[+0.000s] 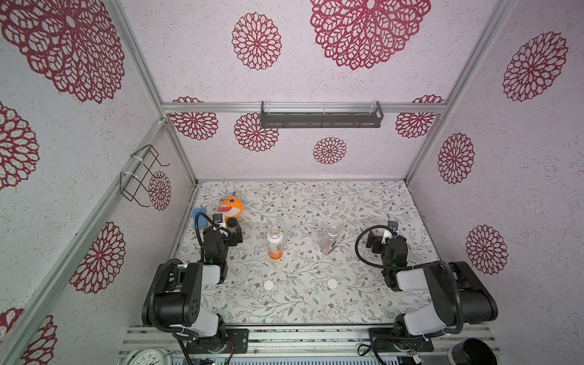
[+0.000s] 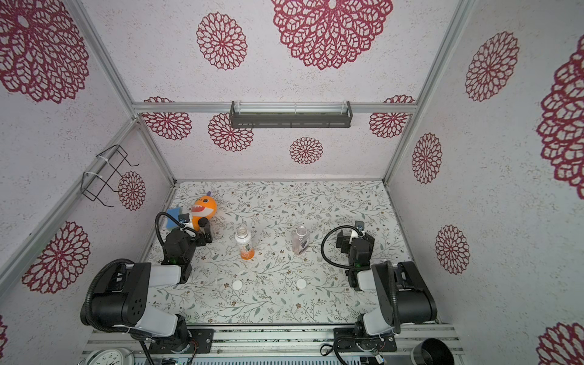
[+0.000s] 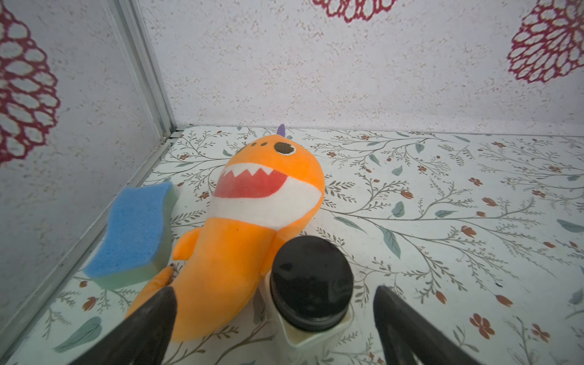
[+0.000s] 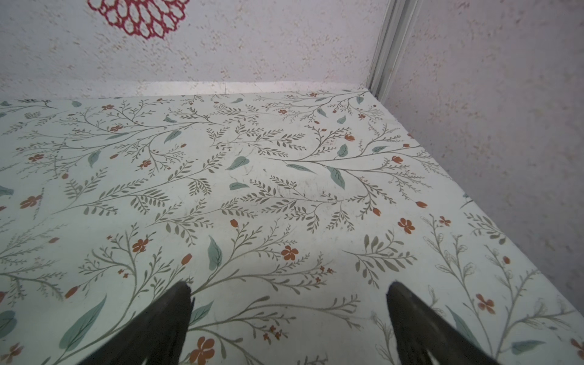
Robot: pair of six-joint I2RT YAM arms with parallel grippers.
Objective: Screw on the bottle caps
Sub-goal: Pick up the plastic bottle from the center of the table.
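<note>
An orange shark plush (image 3: 249, 227) lies on the floral tabletop (image 3: 442, 221) near a corner, a blue sponge (image 3: 132, 230) and an upright black-lidded jar (image 3: 311, 281) flanking it

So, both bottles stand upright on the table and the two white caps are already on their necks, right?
No. The bottles stand upright, but the white caps lie flat on the table, nearer the robot; both necks are open. Both top views show it.
</note>
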